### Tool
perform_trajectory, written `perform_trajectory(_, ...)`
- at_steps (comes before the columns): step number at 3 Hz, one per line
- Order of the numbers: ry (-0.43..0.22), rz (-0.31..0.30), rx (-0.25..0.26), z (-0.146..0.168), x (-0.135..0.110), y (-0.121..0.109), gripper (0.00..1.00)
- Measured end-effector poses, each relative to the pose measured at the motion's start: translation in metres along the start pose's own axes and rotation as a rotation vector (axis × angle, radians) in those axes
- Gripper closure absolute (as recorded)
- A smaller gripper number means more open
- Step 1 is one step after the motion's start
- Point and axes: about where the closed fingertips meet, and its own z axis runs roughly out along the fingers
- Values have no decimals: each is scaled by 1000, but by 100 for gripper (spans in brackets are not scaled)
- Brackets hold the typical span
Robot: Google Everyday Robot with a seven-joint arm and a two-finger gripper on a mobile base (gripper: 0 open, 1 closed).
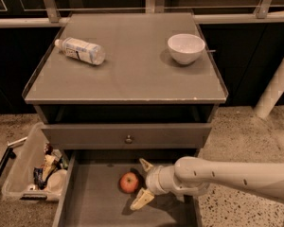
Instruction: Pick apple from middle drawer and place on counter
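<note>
Our gripper (141,183) beside the apple (128,182) in the drawer (94,203)
The apple lies on the drawer floor (below the counter (132,65)); our gripper's fingers are spread wide, just right of the apple.

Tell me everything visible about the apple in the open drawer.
The apple is small, round, red with yellowish patches, whole. It rests on the bare grey floor of the middle drawer, about mid-width. The gripper sits just to its right, open, one finger behind and one in front of it; contact cannot be told.
</note>
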Motion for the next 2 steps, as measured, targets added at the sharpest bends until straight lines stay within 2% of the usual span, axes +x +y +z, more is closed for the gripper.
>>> perform_trajectory(2, -37, -3, 0, 32, 1, -9, 0)
